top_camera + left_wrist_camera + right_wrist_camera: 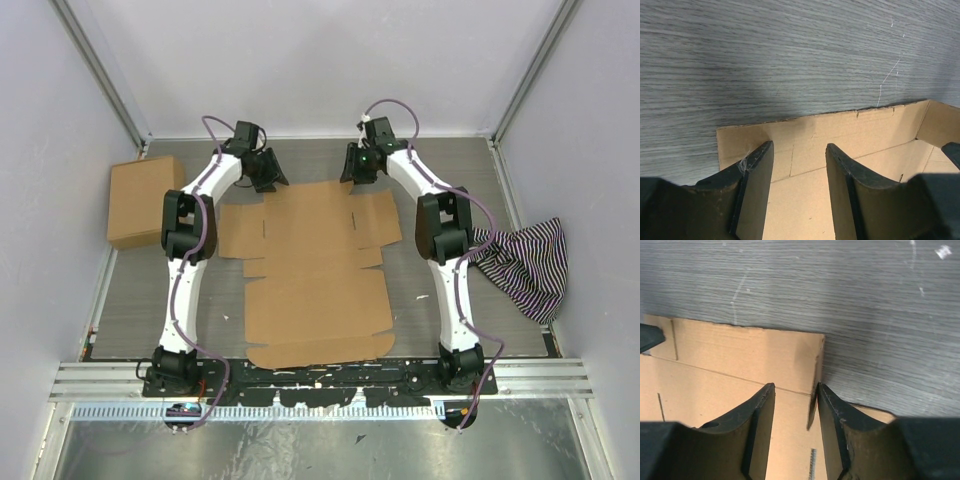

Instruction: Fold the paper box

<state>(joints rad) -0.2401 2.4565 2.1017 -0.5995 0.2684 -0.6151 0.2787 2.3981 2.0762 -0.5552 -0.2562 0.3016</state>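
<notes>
The paper box [310, 270] is a brown die-cut sheet lying mostly flat in the middle of the table, with side flaps and slits. My left gripper [268, 178] is open over its far left corner. In the left wrist view [797, 146] the jaws stand apart above the sheet's far strip [840, 130], holding nothing. My right gripper [355, 172] is open over the far right corner. In the right wrist view [795, 386] the sheet [740, 352] lies under the jaws, and a thin upturned cardboard edge [813, 407] stands against the inside of the right-hand finger.
A ready-made brown cardboard box [145, 200] stands at the far left by the wall. A striped cloth [525, 262] lies at the right. Grey walls enclose the table on three sides, and a metal rail [320, 378] runs along the near edge.
</notes>
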